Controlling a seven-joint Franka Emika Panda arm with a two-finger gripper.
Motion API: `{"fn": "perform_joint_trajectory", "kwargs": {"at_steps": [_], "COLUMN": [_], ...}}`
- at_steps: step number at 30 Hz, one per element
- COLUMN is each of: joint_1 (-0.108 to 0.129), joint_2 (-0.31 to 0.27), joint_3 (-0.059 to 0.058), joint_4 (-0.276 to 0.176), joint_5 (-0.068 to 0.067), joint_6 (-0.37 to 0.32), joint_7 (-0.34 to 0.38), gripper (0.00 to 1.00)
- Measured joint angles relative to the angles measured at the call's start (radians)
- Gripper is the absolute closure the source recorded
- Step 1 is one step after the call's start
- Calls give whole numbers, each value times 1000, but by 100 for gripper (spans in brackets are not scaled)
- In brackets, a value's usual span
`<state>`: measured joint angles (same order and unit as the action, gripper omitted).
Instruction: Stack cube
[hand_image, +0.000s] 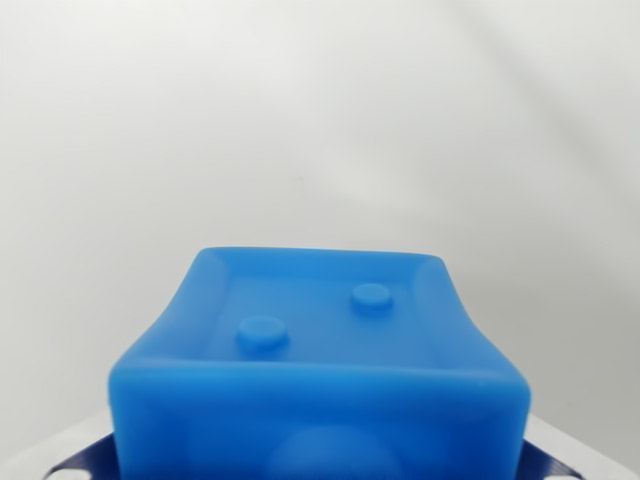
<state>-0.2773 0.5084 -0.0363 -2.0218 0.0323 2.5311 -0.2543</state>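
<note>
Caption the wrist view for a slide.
Blue cube, two round studs on its recessed top, fills the lower frame against a plain white background.

Hand out of sight, only dark printed corners (75, 465) at bottom edge

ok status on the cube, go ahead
Gripper fingers not in view. Blue soft-looking cube with two raised studs fills the lower wrist view, close up. Plain white background, no obstruction seen.

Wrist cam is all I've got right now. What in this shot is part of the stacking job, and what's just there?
Part of the job:
- blue cube, filling the lower middle of the view, two round studs on its recessed top

Just there:
- dark blue dotted piece showing under the cube's lower corners
- plain white surface

Gripper not in view.
</note>
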Motion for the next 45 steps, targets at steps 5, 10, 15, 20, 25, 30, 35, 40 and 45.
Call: {"fn": "perform_joint_trajectory", "kwargs": {"at_steps": [5,10,15,20,25,30,35,40,45], "joint_1": [0,1,1,2,15,30,43,56,70], "joint_2": [-28,-59,-89,-119,-127,-144,-159,-172,-186], "joint_3": [-1,-1,-2,-2,-2,-2,-2,-2,-2], "joint_4": [-3,-4,-5,-6,-24,-45,-61,-80,-97], "joint_5": [-1,-2,-3,-4,-5,-6,-6,-7,-8], "joint_6": [-25,-53,-82,-107,-106,-105,-102,-99,-96], "joint_7": [0,1,1,5,16,30,41,56,69], "gripper": [100,100,100,100,100,100,100,100,100]}}
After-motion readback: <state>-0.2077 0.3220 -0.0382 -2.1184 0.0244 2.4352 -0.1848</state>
